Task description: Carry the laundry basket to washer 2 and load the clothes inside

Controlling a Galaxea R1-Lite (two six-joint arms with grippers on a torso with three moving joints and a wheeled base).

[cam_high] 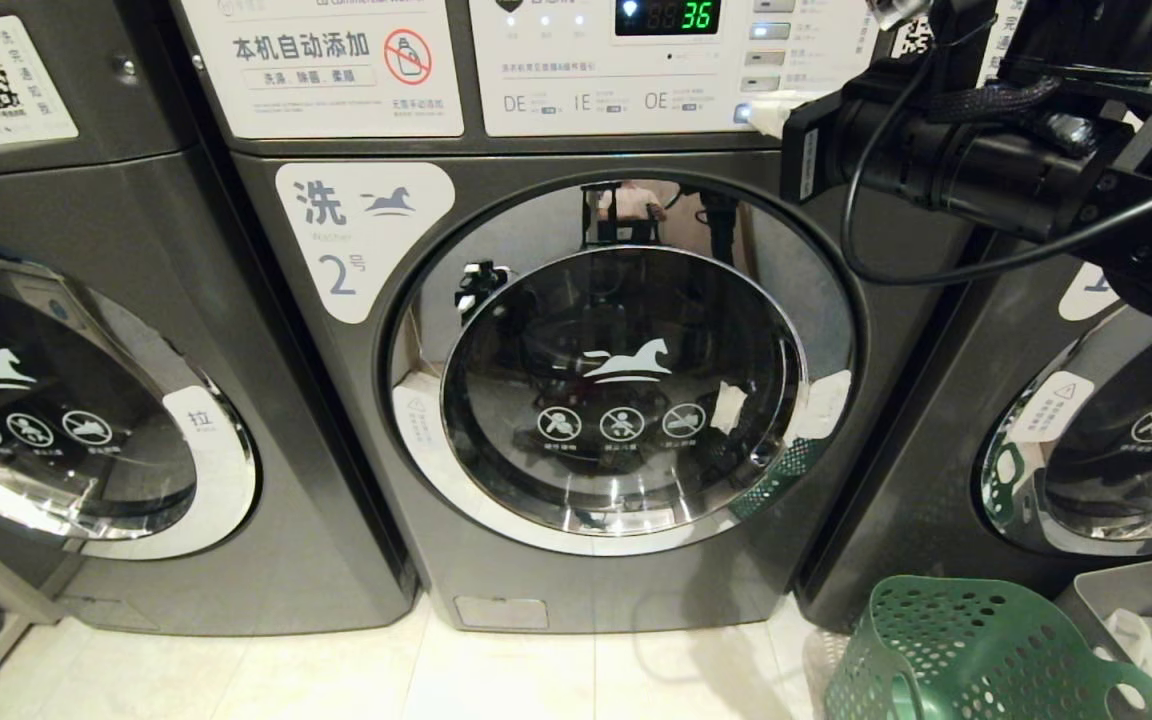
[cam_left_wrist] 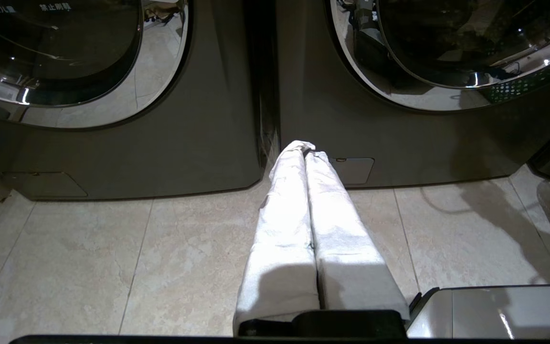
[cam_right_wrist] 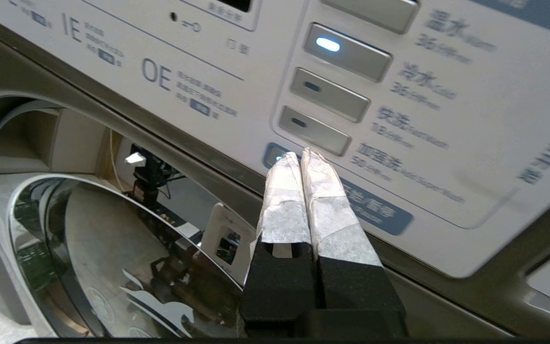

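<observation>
Washer 2 (cam_high: pixel 626 380): directly ahead, dark grey, door shut, display lit green; spans from the level of the right gripper down to the floor.
Control panel (cam_high: pixel 636 60): white strip across the machine's top, at the right gripper's own height; four grey buttons stacked in a column just beyond the fingertips, the second one down lit blue.
Door (cam_high: pixel 621 390): round, chrome-rimmed, below and to the left of the right gripper; horse logo and warning icons on the glass; clothes not made out through the dark glass, nor anywhere else.
Laundry basket (cam_high: pixel 976 650): dark green, perforated, on the floor well below the right gripper and off to its right; interior not in view, so contents unknown.
Grey bin (cam_high: pixel 1151 600): beside the basket, further right, white material inside.
Right gripper (cam_right_wrist: pixel 300 160): raised to panel height, white-wrapped fingers pressed flat together, holding nothing; tips right at the small blue-lit start/pause button (cam_right_wrist: pixel 277 155) at the foot of the button column, contact not certain.
Left gripper (cam_left_wrist: pixel 305 149): low, pointing at the seam between two machines near the floor, fingers likewise closed together and empty; parked.
Deciding relation: button dead ahead of the right fingertips, along the gripper's long axis; right arm far nearer than left; likely a straight push forward, no sideways correction called for.
</observation>
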